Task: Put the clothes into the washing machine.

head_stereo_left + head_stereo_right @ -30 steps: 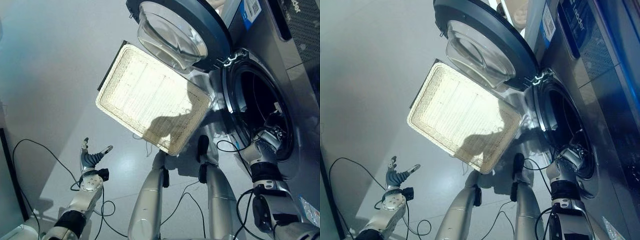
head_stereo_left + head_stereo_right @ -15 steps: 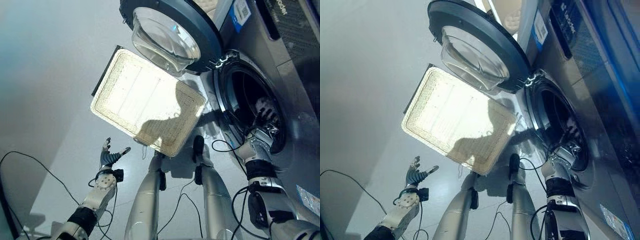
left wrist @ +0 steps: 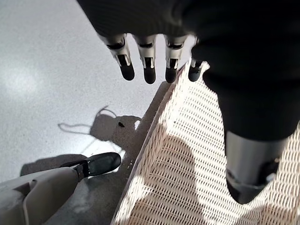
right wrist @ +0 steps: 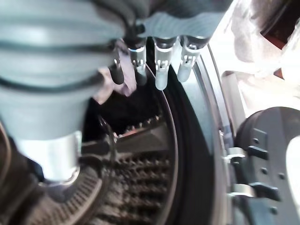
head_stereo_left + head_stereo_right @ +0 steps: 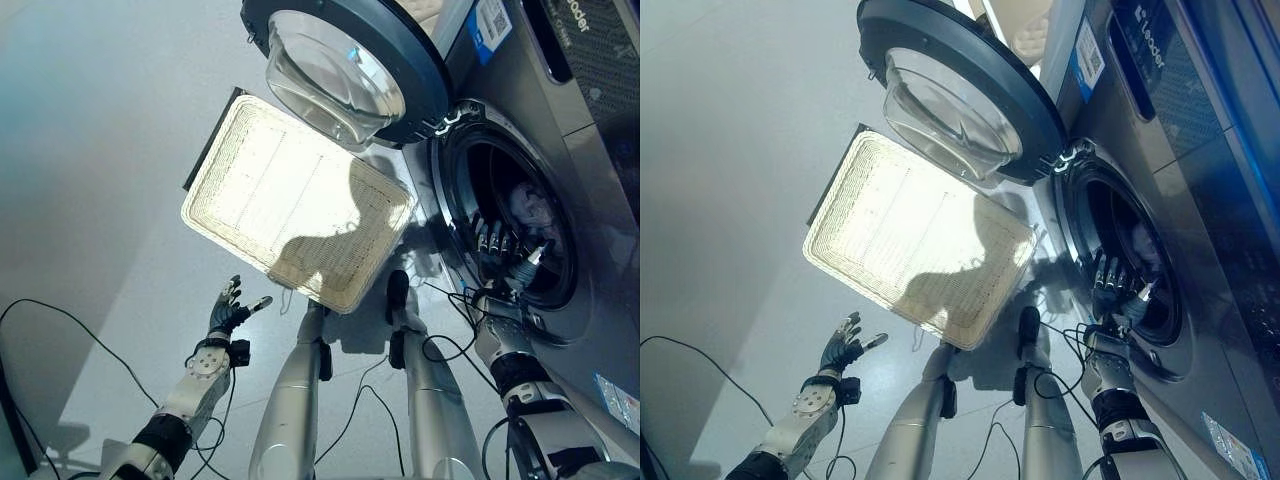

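Hovering at the drum mouth at right, my right hand [image 5: 497,243] had its fingers straight, holding nothing. Pale clothes [image 5: 530,207] lay inside the washing machine [image 5: 520,150]. Lower left, my left hand [image 5: 228,313] spread open beside the wicker basket [image 5: 290,200].

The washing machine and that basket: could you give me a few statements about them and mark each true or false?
1. The washing machine's door is closed. False: it stands swung open, with the drum opening exposed.
2. The white woven basket on the floor holds no clothes. True.
3. The right hand is at the drum opening with straight fingers, holding nothing. True.
4. The left hand grips the basket's rim. False: it hovers open above the floor beside the basket, touching nothing.
5. A pale piece of clothing lies inside the drum. True.
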Robot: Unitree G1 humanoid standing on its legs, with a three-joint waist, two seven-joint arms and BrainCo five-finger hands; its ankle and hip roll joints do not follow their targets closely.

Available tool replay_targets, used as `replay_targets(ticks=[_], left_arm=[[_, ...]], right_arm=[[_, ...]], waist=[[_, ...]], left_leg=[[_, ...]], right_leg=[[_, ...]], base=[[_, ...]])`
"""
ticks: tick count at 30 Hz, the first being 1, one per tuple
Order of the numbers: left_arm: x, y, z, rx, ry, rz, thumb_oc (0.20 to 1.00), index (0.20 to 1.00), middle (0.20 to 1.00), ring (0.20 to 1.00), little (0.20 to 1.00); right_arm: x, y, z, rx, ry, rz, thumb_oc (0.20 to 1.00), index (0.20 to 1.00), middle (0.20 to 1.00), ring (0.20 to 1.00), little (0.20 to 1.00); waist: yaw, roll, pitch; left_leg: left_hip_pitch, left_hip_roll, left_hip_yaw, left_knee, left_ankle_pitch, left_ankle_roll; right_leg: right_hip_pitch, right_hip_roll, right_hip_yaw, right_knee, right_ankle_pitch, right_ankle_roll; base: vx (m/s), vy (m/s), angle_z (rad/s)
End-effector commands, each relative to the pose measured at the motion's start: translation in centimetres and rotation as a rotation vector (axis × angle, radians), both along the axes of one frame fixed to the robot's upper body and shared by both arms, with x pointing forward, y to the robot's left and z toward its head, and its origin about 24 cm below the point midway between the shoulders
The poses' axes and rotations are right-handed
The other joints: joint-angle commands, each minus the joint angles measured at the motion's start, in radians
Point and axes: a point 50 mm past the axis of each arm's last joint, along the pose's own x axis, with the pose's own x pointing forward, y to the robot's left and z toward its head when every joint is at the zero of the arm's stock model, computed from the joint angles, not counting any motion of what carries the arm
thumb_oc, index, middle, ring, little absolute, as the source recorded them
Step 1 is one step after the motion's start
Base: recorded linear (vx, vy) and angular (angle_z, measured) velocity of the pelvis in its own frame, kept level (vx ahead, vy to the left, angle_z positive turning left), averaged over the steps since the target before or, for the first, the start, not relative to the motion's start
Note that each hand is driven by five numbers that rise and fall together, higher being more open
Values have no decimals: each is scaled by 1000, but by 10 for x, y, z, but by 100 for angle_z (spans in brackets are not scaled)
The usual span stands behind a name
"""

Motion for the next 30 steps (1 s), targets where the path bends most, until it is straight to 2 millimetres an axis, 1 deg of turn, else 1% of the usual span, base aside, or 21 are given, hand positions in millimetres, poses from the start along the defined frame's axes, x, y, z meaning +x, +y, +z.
replay_targets(ticks=[1,4,6,7,8,9,10,11,12,13,14,15,16,18,22,23,25,26,27,29,30], left_arm=[[-5,21,2,-63,-40,85,1000,1000,1000,1000,1000],[-7,22,-1,-108,-42,104,1000,1000,1000,1000,1000],[-13,22,-9,-180,-32,130,1000,1000,1000,1000,1000],[-13,22,-10,-187,-33,131,1000,1000,1000,1000,1000],[-19,24,-17,-233,-15,152,1000,1000,1000,1000,1000],[-19,24,-17,-237,-15,151,1000,1000,1000,1000,1000],[-26,25,-28,-307,15,174,1000,1000,1000,1000,1000],[-31,24,-34,-329,41,171,1000,1000,1000,1000,1000],[-31,24,-34,-329,41,171,1000,1000,1000,1000,1000],[-34,24,-38,-333,57,166,1000,1000,1000,1000,1000],[-44,23,-49,-339,104,158,1000,1000,1000,1000,1000],[-48,23,-54,-333,125,139,1000,1000,1000,1000,1000],[-48,23,-54,-331,127,135,1000,1000,1000,1000,1000],[-61,22,-67,-263,197,65,1000,1000,1000,1000,1000],[-84,19,-93,-239,360,36,1000,1000,1000,1000,1000],[-87,18,-96,-231,384,28,1000,1000,1000,1000,1000],[-97,15,-106,-214,460,5,1000,1000,1000,1000,1000],[-107,14,-114,-212,529,10,1000,1000,1000,1000,1000],[-108,14,-115,-212,536,10,1000,1000,1000,1000,1000],[-121,8,-124,-181,635,-28,1000,1000,1000,1000,1000],[-125,7,-126,-164,656,-45,1000,1000,1000,1000,1000]], right_arm=[[-8,-7,-1,-242,65,50,1000,1000,1000,1000,1000],[-9,-2,-7,-329,130,91,1000,1000,1000,1000,1000],[-15,4,-23,-448,227,149,1000,1000,1000,1000,1000],[-15,5,-23,-465,232,155,1000,1000,1000,1000,1000],[-22,8,-35,-539,292,203,1000,1000,1000,1000,1000],[-22,8,-35,-548,296,209,1000,1000,1000,1000,1000],[-29,9,-45,-705,368,248,1000,1000,1000,1000,1000],[-34,10,-51,-823,416,270,1000,1000,1000,1000,1000],[-34,10,-51,-823,416,270,1000,1000,1000,1000,1000],[-37,12,-54,-890,444,285,1000,1000,1000,1000,1000],[-47,16,-64,-1061,502,346,1000,1000,1000,1000,1000],[-54,17,-72,-1115,524,405,1000,1000,1000,1000,1000],[-55,18,-74,-1125,528,420,1000,1000,1000,1000,1000],[-79,28,-104,-1123,601,601,1000,1000,1000,1000,1000],[-121,39,-147,-1156,765,843,1000,1000,1000,1000,1000],[-127,41,-153,-1167,798,884,1000,1000,1000,1000,1000],[-146,45,-169,-1255,898,1016,1000,1000,1000,1000,1000],[-161,45,-180,-1315,1002,1089,1000,1000,1000,1000,1000],[-162,45,-181,-1317,1010,1093,1000,1000,1000,1000,1000],[-181,47,-192,-1331,1136,1194,1000,1000,1000,1000,1000],[-186,48,-195,-1345,1160,1221,1000,1000,1000,1000,1000]], waist=[[12,-35,-20],[15,-40,-20],[19,-47,-20],[19,-48,-20],[22,-53,-20],[22,-54,-20],[25,-61,-20],[27,-67,-20],[27,-67,-20],[29,-70,-21],[33,-82,-57],[34,-89,-82],[34,-91,-86],[35,-109,-153],[32,-134,-246],[32,-137,-258],[30,-140,-298],[28,-137,-330],[28,-137,-333],[24,-134,-379],[24,-133,-388]], left_leg=[[72,-67,28,27,-78,-11],[86,-69,22,27,-78,-9],[130,-71,15,28,-92,-7],[128,-71,15,29,-89,-6],[164,-72,11,36,-102,-5],[162,-72,10,37,-100,-5],[202,-73,10,46,-112,-4],[228,-72,9,49,-119,-5],[228,-72,9,49,-119,-5],[249,-70,10,47,-124,-6],[277,-66,9,36,-129,-7],[288,-64,9,29,-130,-9],[292,-63,9,27,-131,-10],[347,-58,11,3,-136,-16],[416,-55,15,-7,-154,-15],[426,-55,16,-8,-158,-13],[457,-53,21,-14,-168,-10],[487,-53,18,-21,-175,-7],[491,-53,17,-22,-176,-7],[533,-53,11,-37,-184,-2],[541,-54,10,-40,-185,-2]], right_leg=[[130,15,-39,-229,162,84],[145,14,-41,-232,163,84],[188,16,-41,-231,147,82],[188,15,-41,-232,150,81],[225,16,-42,-229,135,80],[224,16,-42,-230,138,79],[270,15,-41,-230,126,78],[300,14,-41,-232,120,78],[300,14,-41,-232,120,78],[321,14,-42,-232,114,79],[353,12,-43,-243,108,81],[368,11,-43,-251,106,82],[372,11,-43,-253,105,82],[434,13,-42,-277,93,84],[512,15,-42,-297,77,84],[523,15,-42,-299,75,84],[556,19,-41,-306,66,82],[586,23,-40,-307,55,80],[590,24,-40,-307,54,80],[631,31,-35,-311,41,77],[640,32,-35,-313,40,77]], base=[[-52,49,13],[-47,44,6],[-63,63,1],[-60,70,1],[-54,53,2],[-76,96,6],[-67,78,5],[-53,73,4],[0,0,0],[14,32,7],[38,42,9],[41,38,5],[61,32,2],[95,29,7],[120,11,5],[135,12,0],[144,13,1],[140,10,1],[139,8,2],[146,-10,1],[128,-15,3]])
